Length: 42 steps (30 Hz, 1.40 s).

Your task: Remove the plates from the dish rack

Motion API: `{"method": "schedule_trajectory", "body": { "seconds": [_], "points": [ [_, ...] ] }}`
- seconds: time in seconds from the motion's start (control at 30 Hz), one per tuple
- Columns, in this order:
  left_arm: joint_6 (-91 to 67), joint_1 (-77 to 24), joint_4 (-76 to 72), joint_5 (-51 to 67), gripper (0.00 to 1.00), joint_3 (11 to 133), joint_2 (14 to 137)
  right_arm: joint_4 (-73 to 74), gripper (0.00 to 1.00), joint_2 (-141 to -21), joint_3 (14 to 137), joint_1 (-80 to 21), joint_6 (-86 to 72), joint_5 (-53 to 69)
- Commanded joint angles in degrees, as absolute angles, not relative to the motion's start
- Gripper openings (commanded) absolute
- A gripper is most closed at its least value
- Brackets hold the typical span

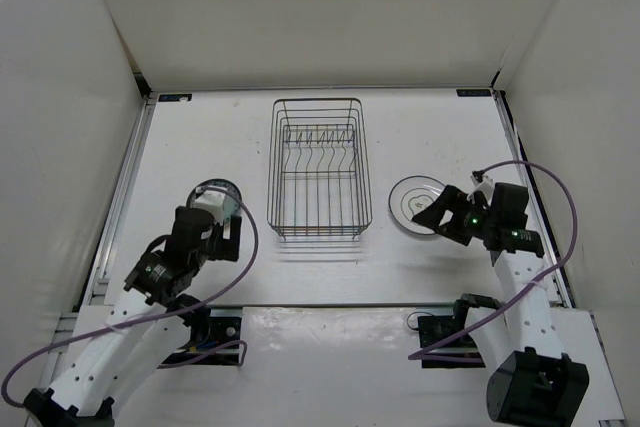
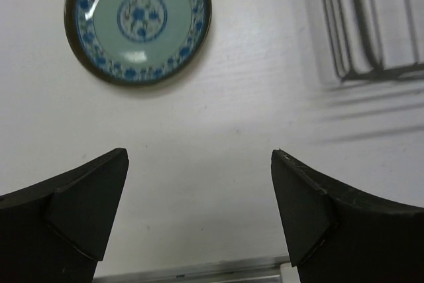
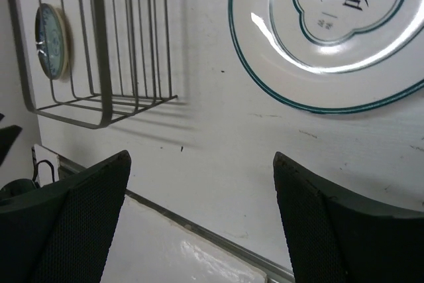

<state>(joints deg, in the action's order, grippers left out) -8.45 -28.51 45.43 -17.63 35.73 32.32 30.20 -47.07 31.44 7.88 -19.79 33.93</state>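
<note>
The dark wire dish rack (image 1: 316,169) stands mid-table with no plates in it. A teal plate with a blue flower pattern (image 2: 138,21) lies flat on the table left of the rack, partly under my left wrist in the top view (image 1: 222,190). A white plate with thin dark-teal rings (image 3: 331,38) lies flat right of the rack (image 1: 408,199). The tan plate is not in view. My left gripper (image 2: 199,220) is open and empty, just short of the teal plate (image 1: 207,217). My right gripper (image 3: 199,223) is open and empty at the white plate's near-right edge (image 1: 435,217).
The rack's corner (image 2: 371,24) shows at the upper right of the left wrist view, and its wire side (image 3: 99,44) at the upper left of the right wrist view. A metal rail (image 1: 330,304) runs along the table's near edge. White walls enclose the table.
</note>
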Motion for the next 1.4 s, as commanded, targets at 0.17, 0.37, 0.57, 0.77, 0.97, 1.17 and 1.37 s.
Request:
{"method": "schedule_trajectory", "body": {
  "seconds": [0.17, 0.37, 0.57, 0.77, 0.97, 1.17, 1.37],
  "points": [
    [-6.16, -28.13, 43.77, -20.12, 1.00, 31.82, 27.51, 29.62, 0.90, -46.32, 35.41, 6.33, -23.20, 37.97],
    [-7.12, -28.12, 45.62, -23.99, 1.00, 32.52, 28.13, 32.69, 0.90, -45.79, 40.41, 4.57, -22.41, 36.30],
    [-8.61, -28.13, 45.43, -23.12, 1.00, 32.25, 27.60, 34.37, 0.90, -47.37, 43.86, 1.32, -21.97, 37.70],
    [-9.41, -28.12, 45.79, -23.29, 1.00, 32.44, 27.42, 35.16, 0.90, -50.62, 45.00, -4.30, -20.22, 36.40],
    [-9.41, -28.12, 45.44, -23.38, 1.00, 31.91, 28.82, 39.62, 0.90, -55.62, 49.13, -10.53, -16.97, 33.59],
    [-9.14, -28.04, 45.00, -23.64, 1.00, 31.91, 31.46, 43.41, 0.90, -55.72, 50.18, -13.27, -14.85, 27.43],
    [-9.05, -28.04, 44.47, -24.61, 1.00, 31.29, 29.97, 45.70, 0.90, -56.51, 51.42, -15.20, -13.98, 25.14]
  ]
}}
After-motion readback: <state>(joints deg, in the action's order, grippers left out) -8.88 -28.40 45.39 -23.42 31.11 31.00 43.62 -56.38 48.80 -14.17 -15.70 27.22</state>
